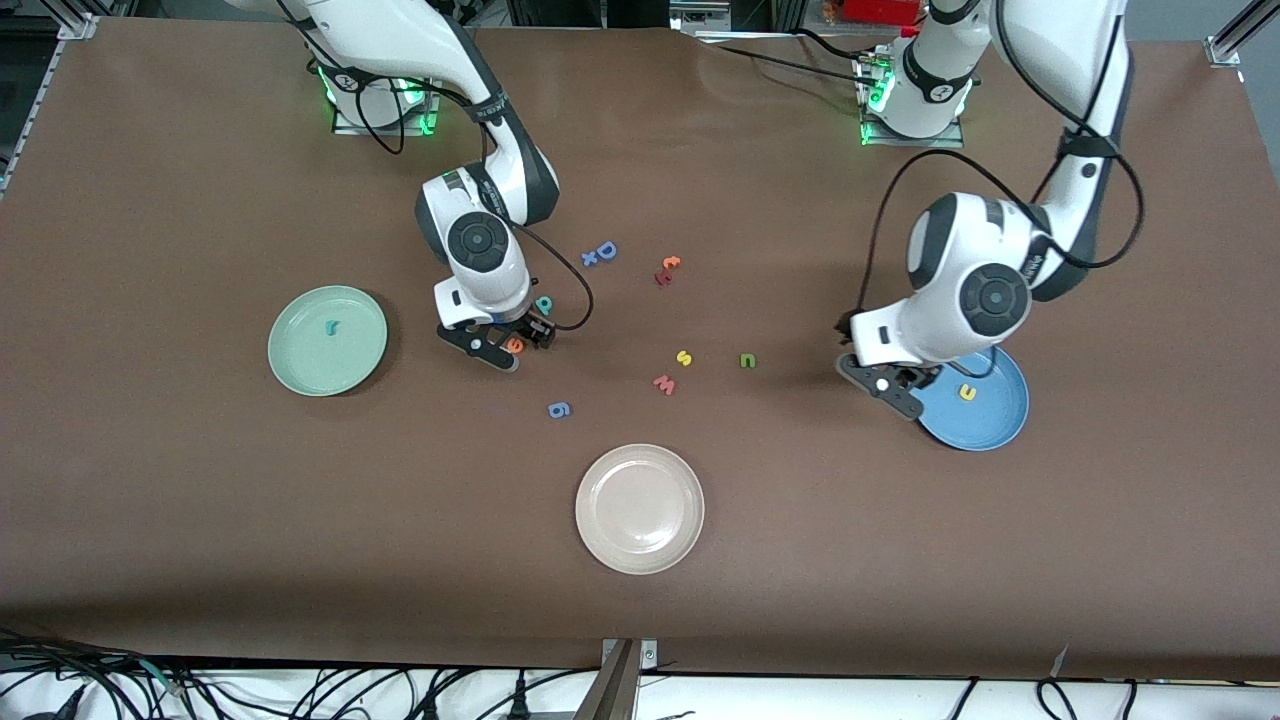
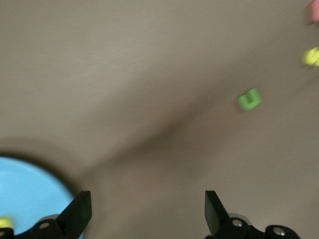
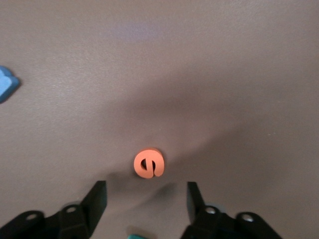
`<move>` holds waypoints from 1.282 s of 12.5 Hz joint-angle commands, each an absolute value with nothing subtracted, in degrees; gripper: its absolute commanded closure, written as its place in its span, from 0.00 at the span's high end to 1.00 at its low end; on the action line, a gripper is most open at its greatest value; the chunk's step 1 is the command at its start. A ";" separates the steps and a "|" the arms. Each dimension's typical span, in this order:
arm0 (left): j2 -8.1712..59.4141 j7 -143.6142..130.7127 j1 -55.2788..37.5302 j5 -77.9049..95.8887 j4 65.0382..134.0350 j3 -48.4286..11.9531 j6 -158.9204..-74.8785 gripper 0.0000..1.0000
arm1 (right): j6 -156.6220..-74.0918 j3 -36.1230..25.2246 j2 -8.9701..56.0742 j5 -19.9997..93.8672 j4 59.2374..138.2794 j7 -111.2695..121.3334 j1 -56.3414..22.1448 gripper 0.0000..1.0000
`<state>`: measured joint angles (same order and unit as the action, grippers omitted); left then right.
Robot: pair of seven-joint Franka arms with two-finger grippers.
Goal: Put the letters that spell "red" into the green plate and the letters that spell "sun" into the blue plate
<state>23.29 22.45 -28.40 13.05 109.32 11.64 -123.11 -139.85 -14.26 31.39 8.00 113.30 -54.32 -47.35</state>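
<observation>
The teal "r" (image 1: 331, 325) lies in the green plate (image 1: 300, 365). My right gripper (image 1: 503, 352) (image 3: 145, 191) hangs low and open right by the orange "e" (image 1: 516, 345) (image 3: 148, 163), which lies on the table just past its fingertips. The teal "d" (image 1: 544, 304) lies close by. The yellow "u" (image 1: 967, 392) (image 2: 5, 222) rests in the blue plate (image 1: 1000, 425) (image 2: 25, 194). My left gripper (image 1: 905, 390) (image 2: 147, 199) is open and empty over that plate's rim. On the table between the arms lie the yellow "s" (image 1: 684, 357) (image 2: 311, 56) and the green "n" (image 1: 747, 360) (image 2: 249, 98).
A cream plate (image 1: 639, 545) sits nearest the front camera. A pink "w" (image 1: 664, 384) lies beside the "s", and a blue "g" (image 1: 559, 409) between the "e" and the cream plate. A blue "D" (image 1: 600, 253) and small red and orange letters (image 1: 668, 268) lie nearer the bases.
</observation>
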 commanded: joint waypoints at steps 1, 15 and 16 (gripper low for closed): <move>26.88 11.92 -32.50 16.43 105.04 12.22 -123.57 1.00 | -142.19 -14.06 32.34 8.79 112.50 -54.67 -47.11 0.69; 36.12 -23.10 -43.50 17.93 101.51 14.68 -133.31 0.97 | -142.66 -15.46 32.53 8.44 112.50 -51.60 -46.76 0.13; 36.73 -23.20 -43.77 17.84 101.51 14.68 -134.11 0.97 | -140.30 -16.86 31.13 8.44 112.50 -48.55 -46.76 0.13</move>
